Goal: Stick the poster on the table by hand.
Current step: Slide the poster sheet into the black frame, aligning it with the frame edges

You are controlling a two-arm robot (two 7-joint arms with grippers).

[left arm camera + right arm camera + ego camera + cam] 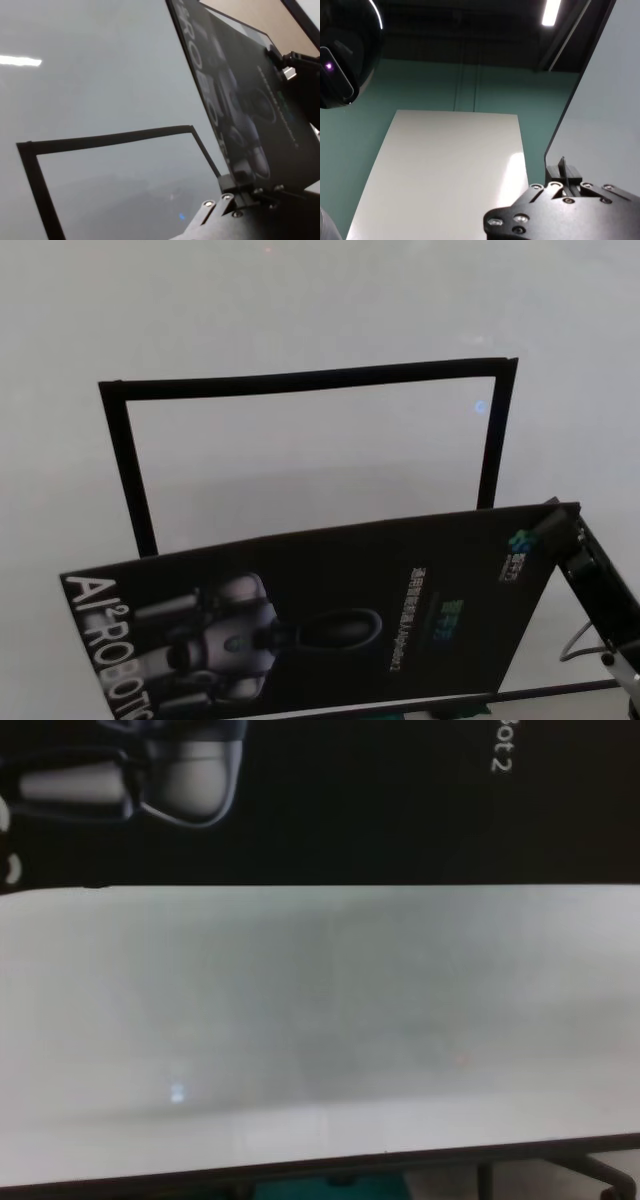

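Hovering tilted above the wide white glossy table (300,310), the large glossy black poster (400,580) (silver-grey robot picture and white lettering facing up) covers the near part of a black tape rectangle (300,382). The black boxy right gripper (556,525) has its fingers clenched on the poster's far right corner; the left gripper (235,192) grasps the opposite edge.
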